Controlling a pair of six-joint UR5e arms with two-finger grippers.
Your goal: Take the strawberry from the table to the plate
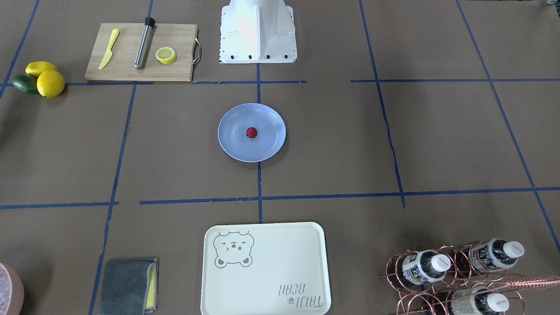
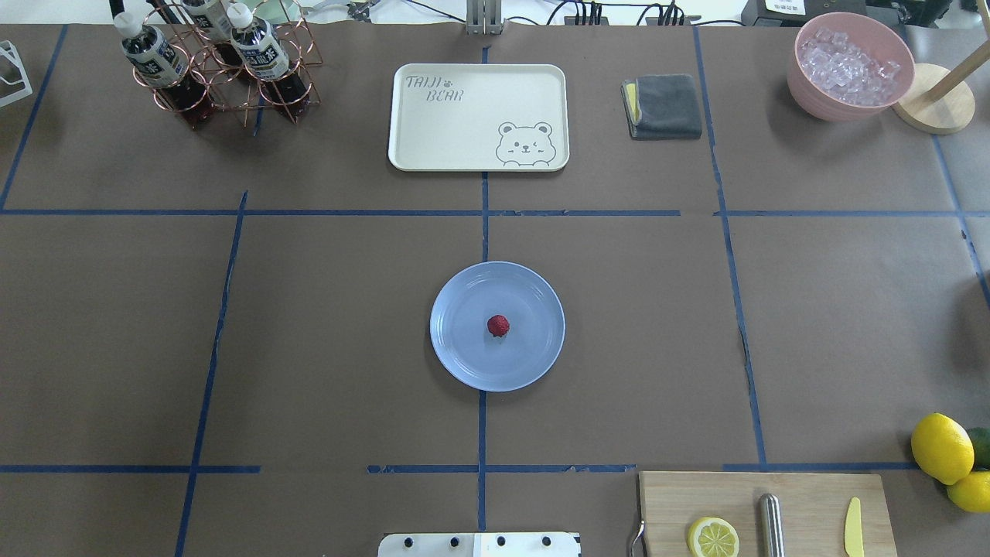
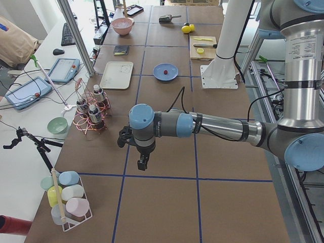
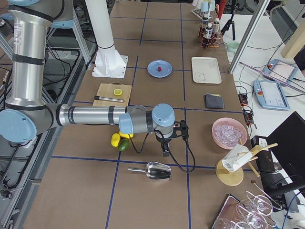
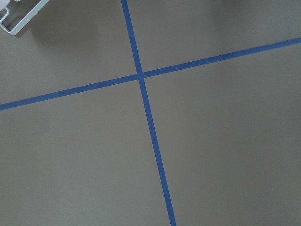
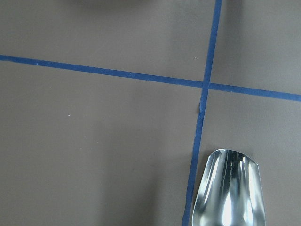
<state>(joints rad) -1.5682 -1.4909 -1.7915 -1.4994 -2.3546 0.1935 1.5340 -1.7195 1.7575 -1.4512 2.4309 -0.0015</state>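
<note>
nearest us in the front-facing view lies the cream bear tray [image 1: 271,267], with a grey cloth [image 1: 124,286] on one side of it and a copper rack [image 1: 442,280] of bottles [image 1: 426,266] on the other. beyond the tray, at the middle of the table [image 1: 341,144], we see the strawberry [image 1: 251,132] sitting at the centre of the light blue plate [image 1: 269,151], with nothing touching it. past the plate stands the robot's base [image 1: 258,35], and beside the base a cutting board [image 1: 127,65] carries a lemon half [image 1: 166,55], a steel rod [image 1: 144,43] and a yellow knife [image 1: 108,49]. two lemons [image 1: 50,83] and an avocado [image 1: 24,84] lie just off the board's end. both arms are well apart from the plate, out toward the table's ends. the left gripper [image 3: 143,163] hangs above the table, fingers pointing down, and its wrist view shows only a crossing of blue tape [image 5: 140,76]. the right gripper [image 4: 165,151] hovers near a metal scoop [image 4: 152,170]. we find each gripper in a side view alone, so we cannot tell how wide either stands, and we see nothing in their grasp.
</note>
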